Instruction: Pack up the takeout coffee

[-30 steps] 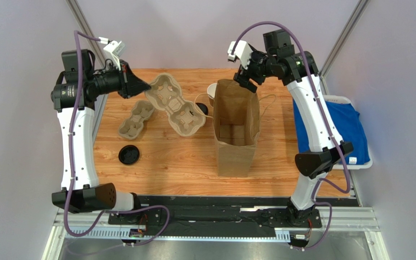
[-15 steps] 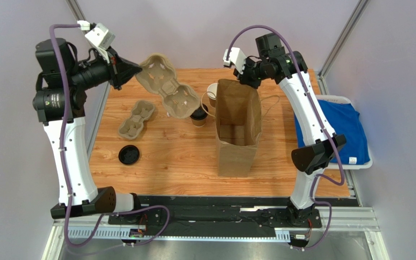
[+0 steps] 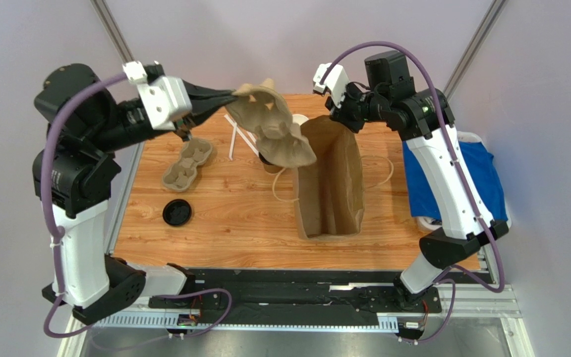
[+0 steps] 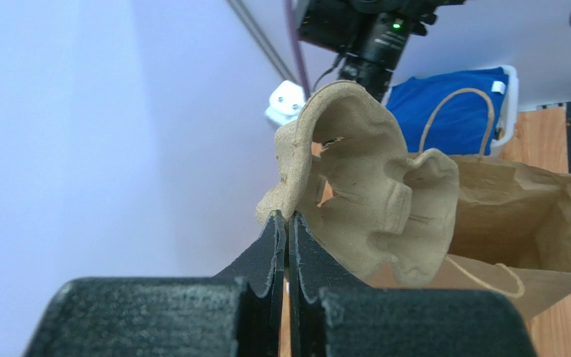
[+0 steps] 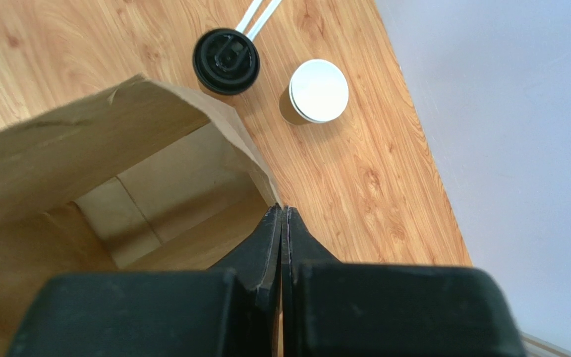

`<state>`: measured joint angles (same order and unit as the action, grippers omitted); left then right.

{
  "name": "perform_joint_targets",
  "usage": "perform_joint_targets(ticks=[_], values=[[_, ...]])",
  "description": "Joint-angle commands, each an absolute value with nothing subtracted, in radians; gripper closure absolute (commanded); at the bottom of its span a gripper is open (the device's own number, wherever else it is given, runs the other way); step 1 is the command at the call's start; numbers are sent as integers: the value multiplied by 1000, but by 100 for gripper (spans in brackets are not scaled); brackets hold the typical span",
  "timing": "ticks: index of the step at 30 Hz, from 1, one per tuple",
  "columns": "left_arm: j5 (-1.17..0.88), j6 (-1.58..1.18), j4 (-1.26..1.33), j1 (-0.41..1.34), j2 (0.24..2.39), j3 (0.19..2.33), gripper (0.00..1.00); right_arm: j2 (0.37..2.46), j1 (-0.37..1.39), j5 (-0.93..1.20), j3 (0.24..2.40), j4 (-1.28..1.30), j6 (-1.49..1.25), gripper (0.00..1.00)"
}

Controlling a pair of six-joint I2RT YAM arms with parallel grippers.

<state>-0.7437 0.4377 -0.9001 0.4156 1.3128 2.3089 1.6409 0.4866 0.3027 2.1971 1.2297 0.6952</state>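
The takeout coffee [image 5: 226, 61], a brown cup with a black lid, stands on the table just left of the paper bag [image 3: 333, 186]. In the top view the lifted carrier mostly hides it. My left gripper [image 3: 229, 94] is shut on the rim of the grey-brown pulp cup carrier [image 3: 273, 126], holding it tilted in the air over the bag's left side. In the left wrist view the carrier [image 4: 363, 186] hangs from the pinched fingertips. My right gripper [image 5: 282, 210] is shut on the bag's far rim, and the bag [image 5: 80, 149] stands open.
A lidless brown cup [image 5: 316, 91] stands beside the coffee. White sticks [image 3: 235, 137] lie behind the carrier. A smaller pulp carrier [image 3: 189, 162] and a loose black lid [image 3: 177, 213] sit at the left. A bin with a blue cloth [image 3: 475, 178] is at the right edge.
My left arm has lifted the carrier off the table and swung it right, over the bag. My right gripper has shut on the bag's far rim, and the bag now leans.
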Motion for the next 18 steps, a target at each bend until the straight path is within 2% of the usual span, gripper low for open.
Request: perform_joint_targets(ticks=[1, 7, 10, 18], values=[[-479, 671, -893, 657, 1292, 2263, 100, 1611, 518, 216, 2209, 1190, 591, 100], [-264, 828, -847, 876, 1246, 2094, 100, 1579, 560, 131, 2188, 1184, 540, 100], [-209, 859, -789, 943, 1220, 2022, 100, 1565, 584, 95, 2175, 1177, 515, 100], [-161, 911, -775, 1057, 1235, 1994, 100, 1528, 630, 58, 2163, 1172, 444, 100]])
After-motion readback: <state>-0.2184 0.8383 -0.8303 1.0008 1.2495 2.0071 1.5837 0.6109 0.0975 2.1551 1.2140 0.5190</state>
